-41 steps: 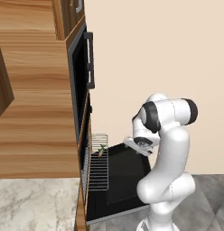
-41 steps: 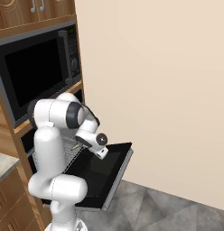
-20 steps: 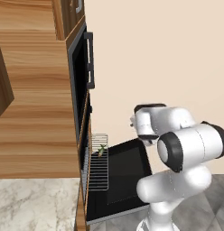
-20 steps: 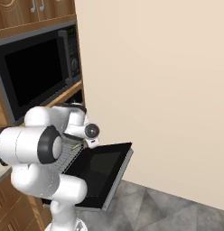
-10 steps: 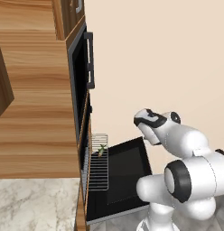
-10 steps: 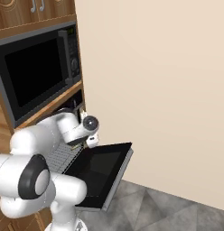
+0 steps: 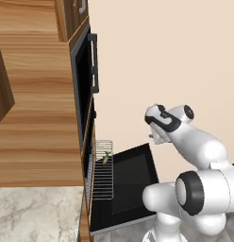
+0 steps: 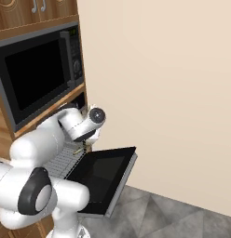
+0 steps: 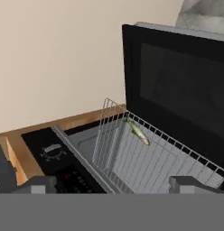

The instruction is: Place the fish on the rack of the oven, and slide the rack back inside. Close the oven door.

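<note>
The small slender olive-green fish with a pale belly (image 9: 138, 131) lies loose on the flat silver wire rack of thin parallel bars (image 9: 150, 160), near one of its outer corners. It looks light and soft, and probably slippery; it needs no further grasp, only a gentle slide so it does not skid off the wires.

The rack itself is drawn out over the open door and should be stiff but light, running on its guides. A push at its front edge bar, away from the fish, seems the sensible place to bear on it.

Beneath it the large flat black glass oven door with a grey frame (image 7: 133, 184) hangs fully open from the black-fronted oven set in wood cabinetry (image 7: 88, 156). It looks heavier and hinged, best lifted from its free outer edge.

The tool (image 9: 114, 182) hangs above the rack, empty; its two dark tips sit wide apart, though their ends are partly cut off, so the exact gap is uncertain.
</note>
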